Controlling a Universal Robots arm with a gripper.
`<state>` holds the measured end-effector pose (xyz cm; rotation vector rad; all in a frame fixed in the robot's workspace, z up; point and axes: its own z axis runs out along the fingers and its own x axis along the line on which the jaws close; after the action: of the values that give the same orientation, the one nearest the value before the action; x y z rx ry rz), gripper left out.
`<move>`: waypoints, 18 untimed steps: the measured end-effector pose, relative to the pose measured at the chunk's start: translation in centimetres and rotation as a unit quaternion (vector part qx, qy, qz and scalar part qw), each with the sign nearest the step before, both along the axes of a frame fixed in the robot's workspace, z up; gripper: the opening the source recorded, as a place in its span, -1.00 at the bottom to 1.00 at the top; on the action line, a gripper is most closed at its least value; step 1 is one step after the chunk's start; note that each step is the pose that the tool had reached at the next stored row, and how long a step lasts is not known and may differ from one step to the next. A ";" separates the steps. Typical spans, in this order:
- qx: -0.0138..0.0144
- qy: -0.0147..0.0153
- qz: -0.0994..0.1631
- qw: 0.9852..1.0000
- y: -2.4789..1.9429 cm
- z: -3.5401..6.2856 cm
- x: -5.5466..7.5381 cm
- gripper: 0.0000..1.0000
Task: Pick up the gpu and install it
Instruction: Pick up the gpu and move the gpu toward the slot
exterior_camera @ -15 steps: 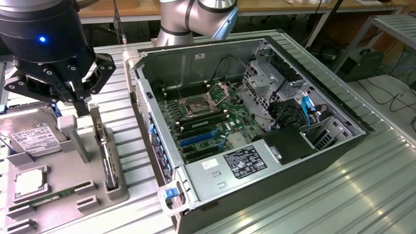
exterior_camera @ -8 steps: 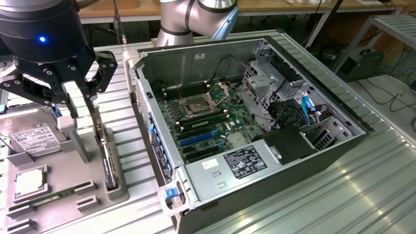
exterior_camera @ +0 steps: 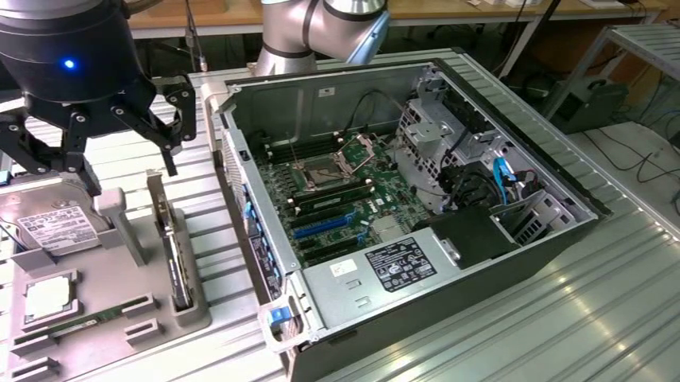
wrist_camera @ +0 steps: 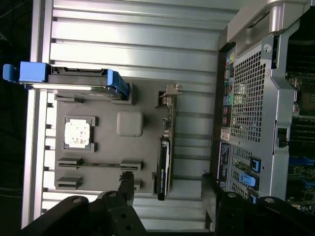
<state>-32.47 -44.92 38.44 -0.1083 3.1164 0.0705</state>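
The gpu is a thin black card standing on its edge in a slot of the grey parts holder, to the exterior view's left of the open computer case. In the wrist view the gpu shows edge-on, its silver bracket at the far end. My gripper hangs above the holder, open, with one finger on each side of the card's line and nothing between them. In the wrist view my gripper straddles the card's near end, apart from it.
On the holder a silver hard drive with blue rails, a square processor and a slim memory stick lie beside the card. The motherboard's blue slots lie inside the case. The case wall stands close to the holder.
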 end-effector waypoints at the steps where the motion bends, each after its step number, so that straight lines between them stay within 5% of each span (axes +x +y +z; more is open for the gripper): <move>1: 0.000 0.000 0.000 1.000 0.00 0.00 0.0 0.44; 18: 0.000 0.000 -0.015 1.000 -0.34 -1.68 0.0 0.44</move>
<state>-32.47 -45.26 36.76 -0.0623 3.1171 0.0698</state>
